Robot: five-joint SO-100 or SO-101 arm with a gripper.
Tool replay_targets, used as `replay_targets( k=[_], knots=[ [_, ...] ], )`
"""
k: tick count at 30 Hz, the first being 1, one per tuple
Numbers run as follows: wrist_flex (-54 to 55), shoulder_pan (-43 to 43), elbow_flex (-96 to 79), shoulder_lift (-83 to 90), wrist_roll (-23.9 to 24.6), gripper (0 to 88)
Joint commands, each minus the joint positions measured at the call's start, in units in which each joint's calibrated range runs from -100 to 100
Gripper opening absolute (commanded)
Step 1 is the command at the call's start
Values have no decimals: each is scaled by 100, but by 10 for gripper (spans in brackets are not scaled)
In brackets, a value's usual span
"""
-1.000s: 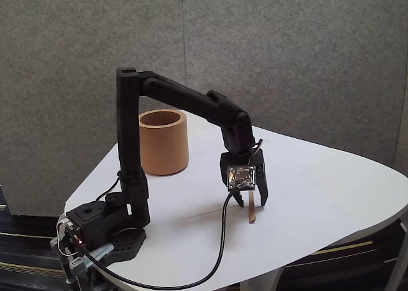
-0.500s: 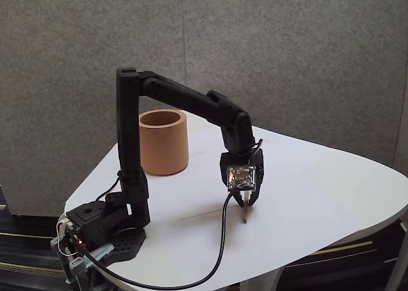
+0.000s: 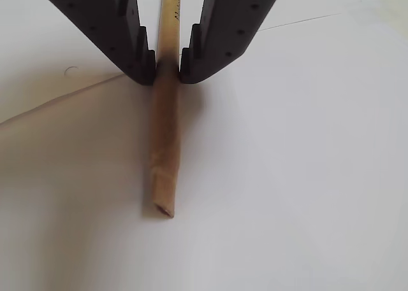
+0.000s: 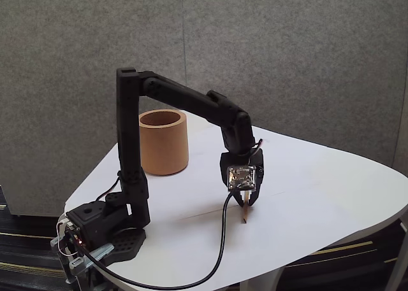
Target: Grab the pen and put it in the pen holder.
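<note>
Fingers of the gripper [image 3: 167,71] squeeze the pen [image 3: 165,138], which runs from the top middle of the wrist view down toward its lower middle. In the fixed view the pen [image 4: 245,212] sits at lower middle on the table [image 4: 319,176], and the pen holder [image 4: 164,142] waits up and left, well apart.

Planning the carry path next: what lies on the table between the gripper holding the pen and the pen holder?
In the fixed view, only bare white table lies between the gripper, shut on the pen, and the pen holder.
</note>
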State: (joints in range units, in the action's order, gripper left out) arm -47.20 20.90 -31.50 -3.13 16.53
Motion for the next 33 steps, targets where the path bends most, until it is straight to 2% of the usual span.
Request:
replay_targets(
  k=[1, 7, 14, 23, 33],
  knots=[
    [-25, -11, 90, -8, -24, 8],
    [-136, -11, 90, 41, -24, 7],
    [-975, -179, 262, 187, -29, 7],
    [-1966, -223, 1345, 724, -29, 6],
    [-3517, -625, 2256, 1936, -155, 6]
  ],
)
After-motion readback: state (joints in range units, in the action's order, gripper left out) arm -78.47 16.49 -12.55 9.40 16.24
